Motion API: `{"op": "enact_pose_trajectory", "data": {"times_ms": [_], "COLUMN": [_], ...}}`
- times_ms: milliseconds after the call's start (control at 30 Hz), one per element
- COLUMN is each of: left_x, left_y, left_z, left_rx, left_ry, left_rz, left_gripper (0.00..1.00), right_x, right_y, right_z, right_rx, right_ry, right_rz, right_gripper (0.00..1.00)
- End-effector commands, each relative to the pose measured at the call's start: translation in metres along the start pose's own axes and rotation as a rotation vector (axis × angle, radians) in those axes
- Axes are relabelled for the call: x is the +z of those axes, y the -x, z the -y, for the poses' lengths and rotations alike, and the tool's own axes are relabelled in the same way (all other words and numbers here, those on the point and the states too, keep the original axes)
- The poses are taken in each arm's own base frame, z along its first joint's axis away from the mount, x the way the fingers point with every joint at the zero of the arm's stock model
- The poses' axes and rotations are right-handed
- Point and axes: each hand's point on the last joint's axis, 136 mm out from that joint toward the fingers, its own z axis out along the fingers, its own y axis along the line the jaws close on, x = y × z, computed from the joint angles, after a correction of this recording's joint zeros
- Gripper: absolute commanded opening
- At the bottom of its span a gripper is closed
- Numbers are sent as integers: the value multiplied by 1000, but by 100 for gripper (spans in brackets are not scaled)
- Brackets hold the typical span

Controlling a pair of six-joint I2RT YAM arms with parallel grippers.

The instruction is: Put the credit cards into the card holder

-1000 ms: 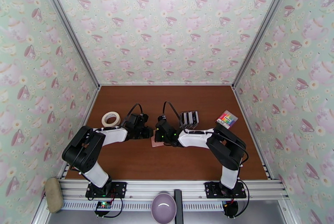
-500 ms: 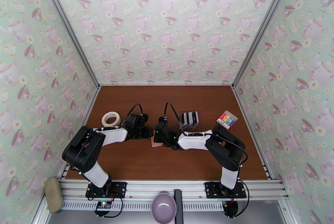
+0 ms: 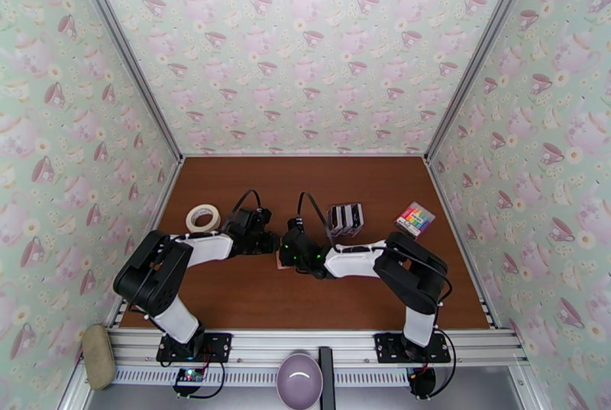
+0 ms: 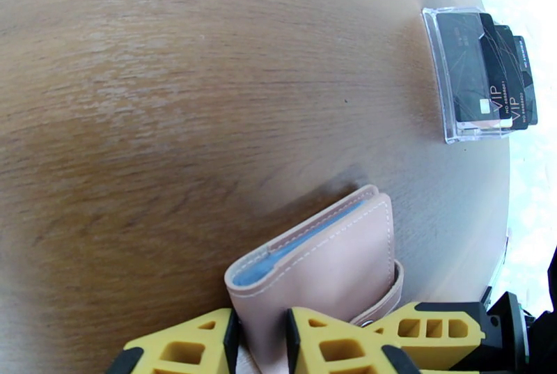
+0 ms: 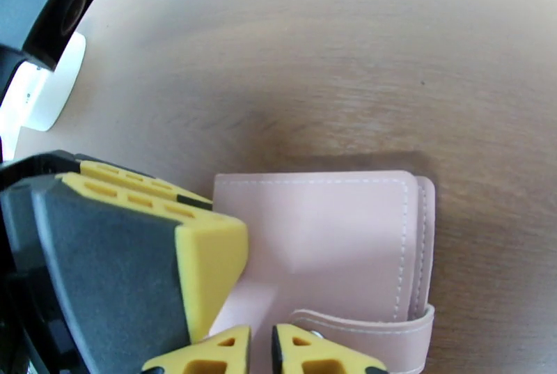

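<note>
From above, we're looking into a booth walled in teacup wallpaper (image 3: pixel 305 45), with a brown wooden table (image 3: pixel 305 297) for its floor and a metal rail (image 3: pixel 305 343) along the near edge. The left arm (image 3: pixel 202 247) and the right arm (image 3: pixel 359 255) reach inward and meet just left of centre, over a sliver of the pink card holder (image 3: pixel 282 264). Just behind them stands a row of upright credit cards (image 3: pixel 346 217). A roll of tape (image 3: pixel 202 217) lies to the left and a rainbow block (image 3: pixel 415 217) well off to the right.

Over to the left wrist: bare wood grain across much of the view. The left pincer (image 4: pixel 261 330) is clamped on the card holder's near edge, yellow fingers tight on either side, blue lining peeping from the fold. The dark cards sit in a clear stand (image 4: pixel 440 83), well apart at far right.

Now the right wrist: the card holder is folded over, and the left pincer's finger (image 5: pixel 209 257) presses its left side. The right pincer (image 5: pixel 261 351) sits at the snap tab (image 5: pixel 376 330), fingers a narrow slit apart. Whether it has hold of the tab, we cannot tell.
</note>
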Motion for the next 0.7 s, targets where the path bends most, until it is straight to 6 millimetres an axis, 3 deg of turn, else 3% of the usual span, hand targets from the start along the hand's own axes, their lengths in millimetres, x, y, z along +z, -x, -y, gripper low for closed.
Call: {"op": "enact_pose_trajectory", "data": {"times_ms": [0, 133, 233, 367, 667], "left_x": [8, 9, 9, 7, -9], "left_y": [-14, -13, -14, -13, -8], "left_z": [-11, -11, -10, -9, 0], "left_rx": [-13, -14, -13, -11, 11], "left_ry": [43, 41, 38, 32, 11], "left_rz": [-53, -52, -53, -47, 9], "left_gripper": [26, 26, 26, 26, 27], "right_x": [-6, -18, -29, -42, -44], "right_y": [-114, -86, -65, -43, -39], "right_z": [89, 67, 52, 39, 60], "right_rx": [-42, -60, -77, -78, -47], "right_ry": [-276, -222, -191, -150, -163], "right_rz": [-384, -318, -275, -234, -230], "right_gripper": [25, 45, 53, 56, 57]}}
